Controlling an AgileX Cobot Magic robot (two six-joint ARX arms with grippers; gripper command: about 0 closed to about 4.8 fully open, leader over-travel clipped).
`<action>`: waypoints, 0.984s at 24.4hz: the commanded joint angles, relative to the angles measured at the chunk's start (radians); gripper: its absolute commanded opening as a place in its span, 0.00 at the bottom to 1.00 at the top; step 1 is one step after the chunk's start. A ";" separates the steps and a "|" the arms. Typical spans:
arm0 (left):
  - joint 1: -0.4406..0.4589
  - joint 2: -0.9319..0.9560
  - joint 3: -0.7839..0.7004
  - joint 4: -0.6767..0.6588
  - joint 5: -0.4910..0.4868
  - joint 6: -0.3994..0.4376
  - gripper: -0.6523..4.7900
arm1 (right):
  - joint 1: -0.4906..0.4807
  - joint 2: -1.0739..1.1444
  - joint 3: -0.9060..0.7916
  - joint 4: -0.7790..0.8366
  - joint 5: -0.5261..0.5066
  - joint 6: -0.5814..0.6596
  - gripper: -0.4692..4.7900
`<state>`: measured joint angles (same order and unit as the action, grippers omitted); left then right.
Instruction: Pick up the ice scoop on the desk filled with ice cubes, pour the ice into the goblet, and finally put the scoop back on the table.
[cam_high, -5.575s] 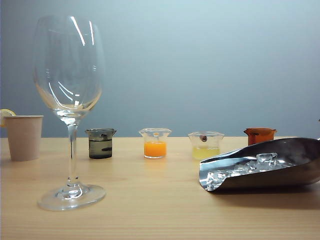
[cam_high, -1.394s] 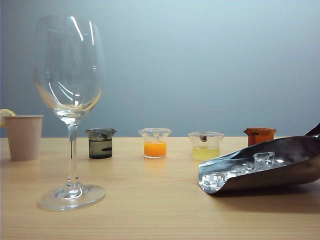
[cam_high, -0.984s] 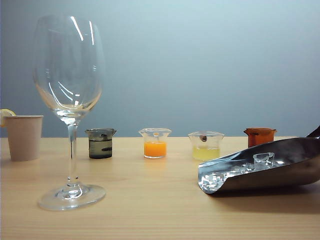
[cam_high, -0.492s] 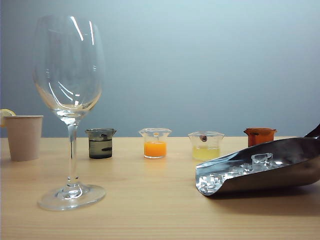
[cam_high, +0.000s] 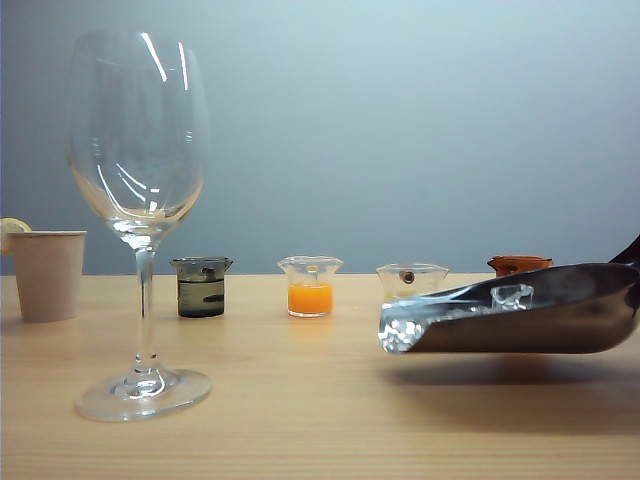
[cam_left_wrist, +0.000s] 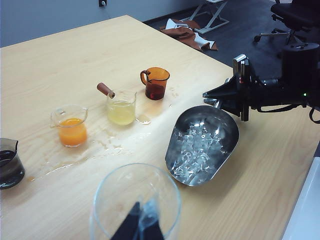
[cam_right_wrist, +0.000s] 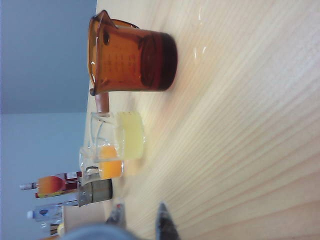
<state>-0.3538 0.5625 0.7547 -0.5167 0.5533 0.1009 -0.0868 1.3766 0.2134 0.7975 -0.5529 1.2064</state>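
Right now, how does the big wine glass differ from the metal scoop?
The goblet stands upright and empty on the table; the ice scoop hangs above the wood, level, holding ice cubes. The goblet is clear glass, the scoop mirror-like metal. Both are far larger than the beakers.

I see a mirror-polished metal ice scoop (cam_high: 520, 320) holding glassy clear ice cubes (cam_left_wrist: 194, 149), a glossy clear glass goblet (cam_high: 138, 150), and a matt pale-wood tabletop (cam_high: 300, 400).

1. We see the goblet (cam_high: 139, 210) standing on the worktop (cam_high: 300, 400) at the left.
2. The ice scoop (cam_high: 520, 318) hangs above the worktop at the right.
3. The ice cubes (cam_left_wrist: 195, 150) lie inside it.
4. Four beakers (cam_high: 310, 286) line up behind.
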 joint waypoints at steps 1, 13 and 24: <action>0.001 -0.002 0.005 0.010 0.000 0.004 0.11 | 0.000 -0.003 0.003 0.049 -0.030 0.061 0.09; 0.001 -0.002 0.006 0.010 0.001 0.004 0.11 | 0.002 -0.003 0.004 0.159 -0.038 0.210 0.08; 0.001 -0.002 0.006 0.054 0.001 -0.004 0.11 | 0.009 -0.005 0.145 0.134 -0.079 0.301 0.08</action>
<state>-0.3538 0.5625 0.7551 -0.4782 0.5533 0.0975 -0.0788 1.3773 0.3405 0.9085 -0.6247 1.4628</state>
